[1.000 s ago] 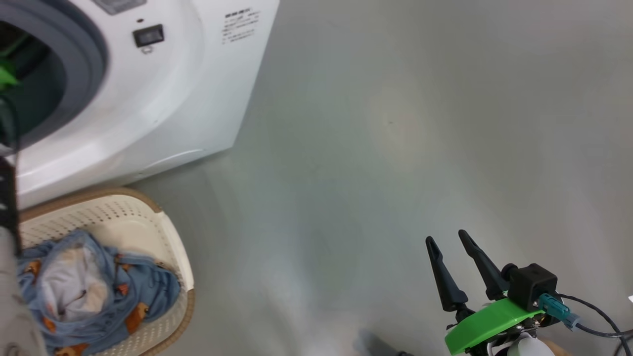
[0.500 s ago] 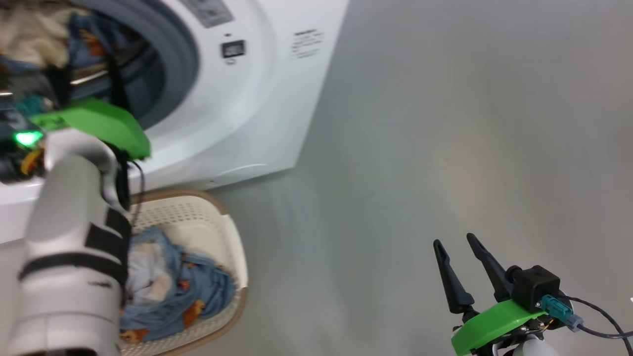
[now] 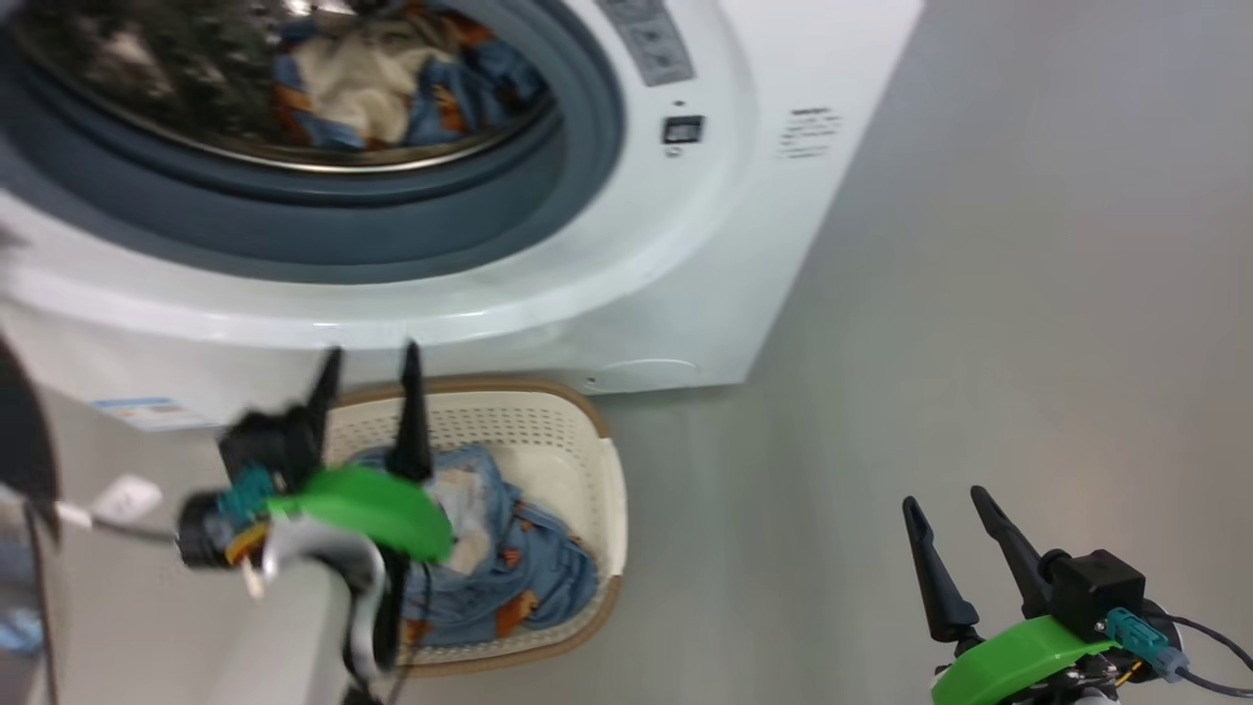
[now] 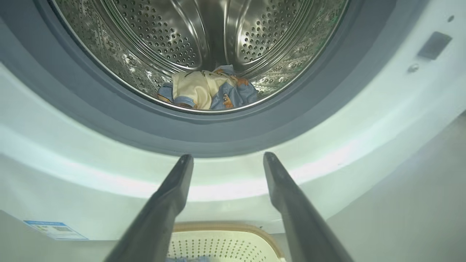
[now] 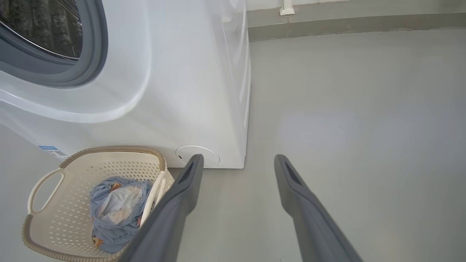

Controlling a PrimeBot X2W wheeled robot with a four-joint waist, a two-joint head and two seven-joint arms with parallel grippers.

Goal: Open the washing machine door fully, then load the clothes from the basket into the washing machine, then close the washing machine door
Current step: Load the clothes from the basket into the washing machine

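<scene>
- On the smooth grey floor (image 3: pixel 979 245), head view: the white washing machine (image 3: pixel 685 294) has a grey rubber gasket (image 3: pixel 548 206) ringing crumpled blue-and-cream clothes (image 3: pixel 362 78). The perforated, brown-rimmed basket (image 3: pixel 597 470) sits just beside its base, holding more soft fabric. The left gripper (image 3: pixel 372 352) hangs over the basket, fingers spread and empty; the right gripper (image 3: pixel 946 497) is likewise released over bare floor.
- Left wrist view: the holed steel drum (image 4: pixel 174 36) cradles the bundle at its bottom.
- Right wrist view: the basket's looped handle (image 5: pixel 34 193) curves outward.
</scene>
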